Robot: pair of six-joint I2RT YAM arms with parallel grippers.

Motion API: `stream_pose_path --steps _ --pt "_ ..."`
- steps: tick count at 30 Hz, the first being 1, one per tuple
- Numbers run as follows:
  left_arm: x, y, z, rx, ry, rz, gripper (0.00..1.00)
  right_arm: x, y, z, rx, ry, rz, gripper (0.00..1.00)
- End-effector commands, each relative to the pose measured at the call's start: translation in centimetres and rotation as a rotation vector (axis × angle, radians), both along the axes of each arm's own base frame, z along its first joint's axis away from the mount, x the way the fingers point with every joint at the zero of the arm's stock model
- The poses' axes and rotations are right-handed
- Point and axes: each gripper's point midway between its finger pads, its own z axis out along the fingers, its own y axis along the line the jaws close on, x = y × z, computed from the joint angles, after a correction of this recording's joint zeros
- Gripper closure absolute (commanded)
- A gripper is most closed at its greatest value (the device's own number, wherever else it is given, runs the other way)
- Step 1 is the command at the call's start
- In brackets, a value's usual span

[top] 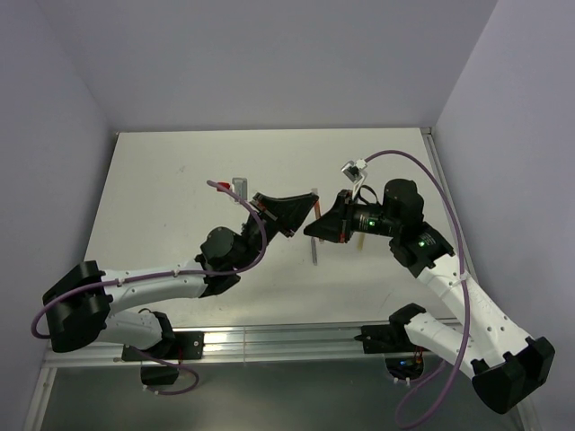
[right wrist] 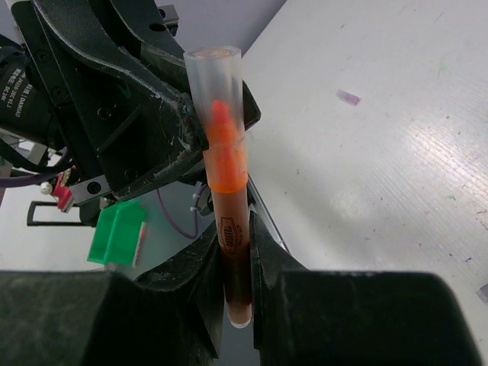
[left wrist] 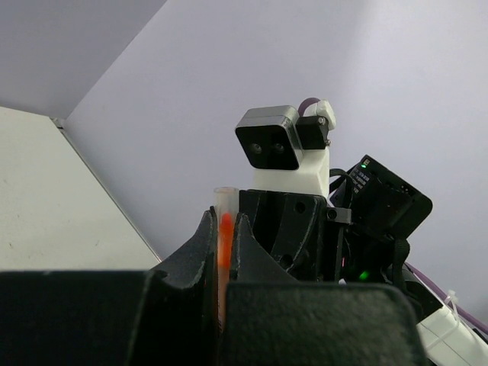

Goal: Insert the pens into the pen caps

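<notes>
Two pincers meet tip to tip in the air above the middle of the bench. The right pincer is clamped tight on the dark brown barrel of the orange-red pen, and the left pincer is closed on a translucent pen cap. The pen's orange tip sits inside the cap, its orange collar just at the cap's mouth - whether it is pushed fully home I cannot tell - and a tiny lilac stub lies well apart on the bench.

white table, pale lilac walls
</notes>
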Motion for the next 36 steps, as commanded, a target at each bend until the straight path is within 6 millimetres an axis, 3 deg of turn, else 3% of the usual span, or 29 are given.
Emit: stream_pose_path --steps 1,7,11,13,15,16,18,20,21,22,24,26,27,28,32,34,36 --pt "-14.3 -5.3 -11.5 0.349 0.090 -0.590 1.00 8.6 -4.1 10.3 0.184 -0.355 -0.431 1.00" --pt "-13.9 -5.4 -11.2 0.364 0.083 -0.560 1.00 8.7 -3.7 9.8 0.177 -0.333 -0.407 1.00" --pt "-10.8 -4.7 -9.5 0.379 0.074 -0.451 0.99 8.6 -3.1 9.0 0.169 -0.300 -0.370 1.00" --pt "-7.4 -3.4 -6.8 0.339 0.036 -0.343 0.81 8.3 -2.8 8.6 0.163 -0.287 -0.351 1.00" --pt "-3.6 -1.7 -5.1 0.340 0.041 -0.213 0.73 8.2 -2.7 7.9 0.143 -0.272 -0.352 1.00" --pt "-1.5 -0.8 -3.2 0.326 0.033 -0.117 0.70 8.2 -2.6 7.7 0.134 -0.265 -0.351 1.00" --pt "1.8 1.6 -2.1 0.339 0.078 0.027 0.54 8.4 -2.6 6.9 0.106 -0.238 -0.361 1.00" --pt "3.9 3.8 0.3 0.306 0.073 0.132 0.45 8.8 -2.6 6.2 0.072 -0.216 -0.371 1.00" --pt "5.2 5.7 0.7 0.320 0.095 0.203 0.45 9.3 -2.5 5.5 0.036 -0.173 -0.378 1.00" --pt "5.8 6.8 2.3 0.301 0.089 0.243 0.44 9.8 -2.5 5.0 0.014 -0.153 -0.387 1.00" --pt "7.0 9.6 3.1 0.327 0.106 0.327 0.42 11.8 -2.7 2.6 -0.096 -0.073 -0.430 1.00" --pt "7.3 11.8 5.2 0.328 0.101 0.399 0.38 14.1 -3.4 0.4 -0.204 -0.043 -0.496 1.00" --pt "7.3 12.4 6.3 0.326 0.091 0.417 0.36 15.8 -3.2 -1.8 -0.276 0.020 -0.505 1.00" --pt "7.1 12.9 5.5 0.369 0.113 0.424 0.36 16.7 -3.2 -3.2 -0.324 0.050 -0.513 1.00" --pt "6.0 15.5 6.6 0.408 0.120 0.462 0.40 22.1 -3.9 -9.8 -0.531 0.155 -0.599 1.00" --pt "5.3 16.5 7.3 0.419 0.116 0.468 0.39 24.0 -3.8 -13.0 -0.593 0.215 -0.588 1.00" --pt "4.9 16.9 7.4 0.422 0.110 0.467 0.39 25.2 -3.8 -14.8 -0.641 0.242 -0.588 1.00"
